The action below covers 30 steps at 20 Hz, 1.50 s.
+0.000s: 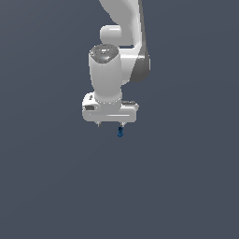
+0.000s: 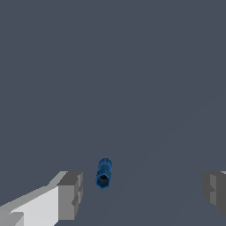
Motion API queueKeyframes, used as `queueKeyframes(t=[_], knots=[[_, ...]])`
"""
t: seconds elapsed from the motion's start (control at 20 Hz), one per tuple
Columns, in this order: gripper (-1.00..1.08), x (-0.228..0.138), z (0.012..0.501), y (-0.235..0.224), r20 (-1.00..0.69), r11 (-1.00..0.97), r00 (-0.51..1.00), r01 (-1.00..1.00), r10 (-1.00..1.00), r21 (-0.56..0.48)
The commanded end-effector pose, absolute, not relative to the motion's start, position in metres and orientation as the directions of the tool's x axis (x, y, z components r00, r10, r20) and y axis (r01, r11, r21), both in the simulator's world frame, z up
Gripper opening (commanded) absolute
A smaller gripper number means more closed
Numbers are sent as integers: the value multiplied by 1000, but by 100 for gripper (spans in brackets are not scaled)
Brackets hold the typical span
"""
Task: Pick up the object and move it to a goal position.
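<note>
Plain grey-blue ground fills both views. My gripper (image 1: 110,124) hangs spread wide and empty; in the wrist view its fingers (image 2: 69,195) stand far apart. I find the object (image 2: 103,173) on the ground well below them, untouched. Judgement: approach still under way; grasp, lift and transfer remain. No goal marker visible.
</note>
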<state>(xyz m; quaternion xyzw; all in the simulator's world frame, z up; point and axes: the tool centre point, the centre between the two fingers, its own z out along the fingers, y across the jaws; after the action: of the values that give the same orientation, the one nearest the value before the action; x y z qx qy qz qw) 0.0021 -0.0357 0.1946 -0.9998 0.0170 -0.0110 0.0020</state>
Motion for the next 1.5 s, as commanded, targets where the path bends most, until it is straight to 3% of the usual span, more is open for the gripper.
queueKeyframes(t=[0.0,1.45], knots=[[100,2,194,-35,21,-999,999,-33,-33,-5],[100,-59,99,3,1,-909,909,-417,-417,-2]])
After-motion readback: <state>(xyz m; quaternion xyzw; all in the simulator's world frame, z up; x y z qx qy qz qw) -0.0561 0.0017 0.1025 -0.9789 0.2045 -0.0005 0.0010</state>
